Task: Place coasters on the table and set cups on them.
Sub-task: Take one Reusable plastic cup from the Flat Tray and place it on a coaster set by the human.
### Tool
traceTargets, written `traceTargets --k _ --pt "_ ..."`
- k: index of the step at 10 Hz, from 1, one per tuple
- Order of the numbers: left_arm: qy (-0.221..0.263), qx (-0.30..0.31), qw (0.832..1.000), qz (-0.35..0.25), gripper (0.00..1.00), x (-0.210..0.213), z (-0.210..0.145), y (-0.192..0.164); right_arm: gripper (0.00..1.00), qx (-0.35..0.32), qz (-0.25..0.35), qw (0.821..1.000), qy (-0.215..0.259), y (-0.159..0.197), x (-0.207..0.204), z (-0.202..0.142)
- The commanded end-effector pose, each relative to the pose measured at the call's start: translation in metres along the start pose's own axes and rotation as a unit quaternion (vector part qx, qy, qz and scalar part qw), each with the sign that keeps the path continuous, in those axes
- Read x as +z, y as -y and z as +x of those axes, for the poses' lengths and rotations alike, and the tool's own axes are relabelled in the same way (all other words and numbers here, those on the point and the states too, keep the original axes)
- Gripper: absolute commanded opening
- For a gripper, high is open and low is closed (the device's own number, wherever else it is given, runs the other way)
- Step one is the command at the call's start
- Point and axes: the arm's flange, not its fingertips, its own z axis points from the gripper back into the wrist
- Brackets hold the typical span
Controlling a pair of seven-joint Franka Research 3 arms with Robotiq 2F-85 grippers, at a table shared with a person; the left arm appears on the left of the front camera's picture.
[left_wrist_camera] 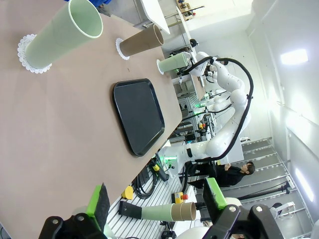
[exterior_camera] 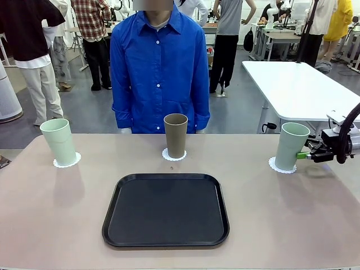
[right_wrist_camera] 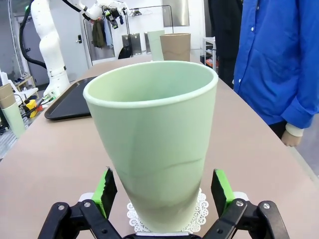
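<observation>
Three cups (exterior_camera: 176, 135) stood on coasters (exterior_camera: 174, 155) along the surface's (exterior_camera: 56, 214) far edge; right end effector (right_wrist_camera: 162, 191) straddled the right-end cup, released; left end effector (left_wrist_camera: 157, 201) released.

Counter (exterior_camera: 56, 225): a beige-tan top with rounded corners is spreading across the front view, with a person standing at its far edge.
Tray (exterior_camera: 166, 211): a black rounded-square tray is lying flat in the middle of the counter, nearer the robot's side.
Left doily (exterior_camera: 67, 162): it is lying near the far left corner, with a mint cup (exterior_camera: 58, 142) standing upright on it.
Middle doily (exterior_camera: 174, 155): it is sitting just beyond the tray's far edge, carrying a brown cup (exterior_camera: 175, 135), upright.
Right doily (exterior_camera: 280, 166): it is lying near the right edge, under a second mint cup (exterior_camera: 291, 146); in the right wrist view its lacy rim is showing around the cup's base.
</observation>
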Motion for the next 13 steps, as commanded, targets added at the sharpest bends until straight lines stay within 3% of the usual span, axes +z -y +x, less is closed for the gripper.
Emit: traceTargets --k 1,4,8,11,13 --pt "0.007 0.002 1.000 0.001 1.00 0.000 -0.001 0.002 1.00 -0.010 0.015 1.000 0.003 0.006 0.005 0.001" --pt "0.007 0.002 1.000 0.001 1.00 0.000 -0.001 0.002 1.00 -0.013 0.032 0.999 -0.003 0.001 0.014 0.002" --pt "0.007 0.002 1.000 0.001 1.00 0.000 -0.001 0.002 1.00 -0.022 0.003 0.999 -0.023 -0.011 0.039 0.007" --pt "0.007 0.002 1.000 0.001 1.00 0.000 -0.001 0.002 1.00 -0.088 -0.079 0.985 -0.122 -0.065 0.041 0.068" --pt "0.007 0.002 1.000 0.001 1.00 0.000 -0.001 0.002 1.00 -0.156 -0.141 0.958 -0.194 -0.098 0.045 0.120"
